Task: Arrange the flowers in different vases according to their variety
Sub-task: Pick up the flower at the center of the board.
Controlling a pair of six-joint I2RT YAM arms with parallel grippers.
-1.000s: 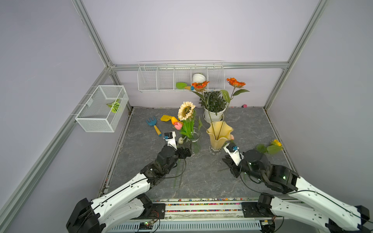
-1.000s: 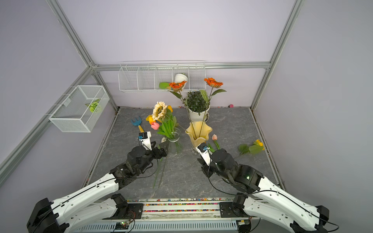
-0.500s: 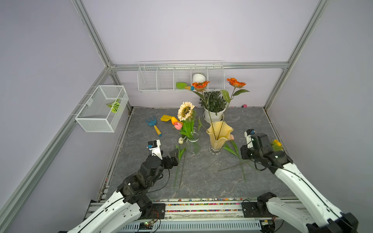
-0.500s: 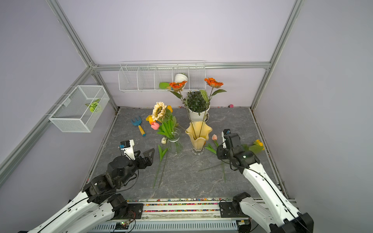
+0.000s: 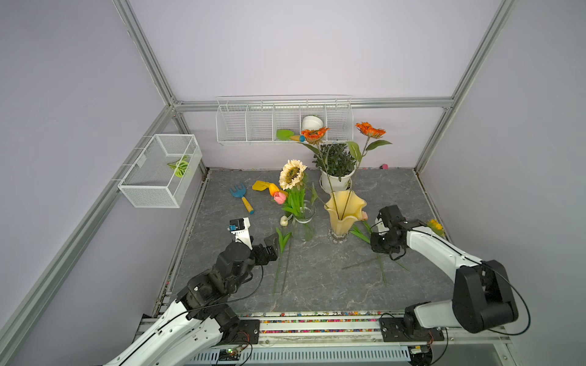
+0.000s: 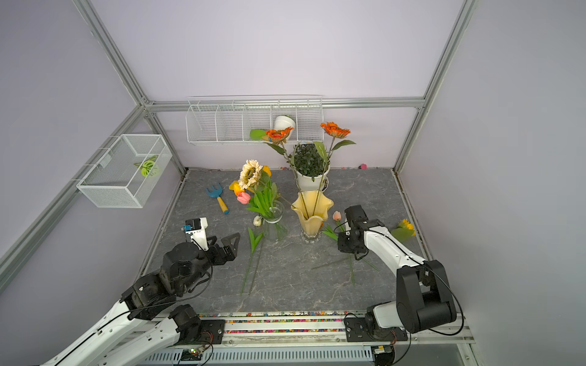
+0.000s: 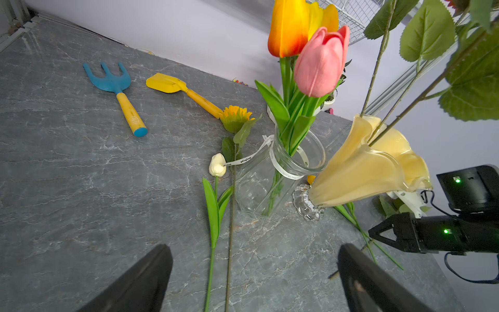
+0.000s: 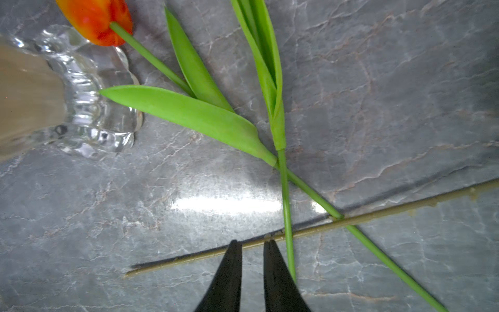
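Hovering barely parted and empty, your right gripper has the brown stem lying crosswise just beyond its tips. Your left gripper stands wide, empty.

Both arms share one build: smooth white shells on the long links and matte black housings at the joints. The left arm carries a white wrist block with a small blue part on it, and thin black wiring loops past its black joints. The right arm has a bulky black drum-shaped joint with a black cable beside it. Two small green lights glow on its black wrist parts. The jaws are black and flat and taper to points. Each arm stands on a black base plate with screw heads.
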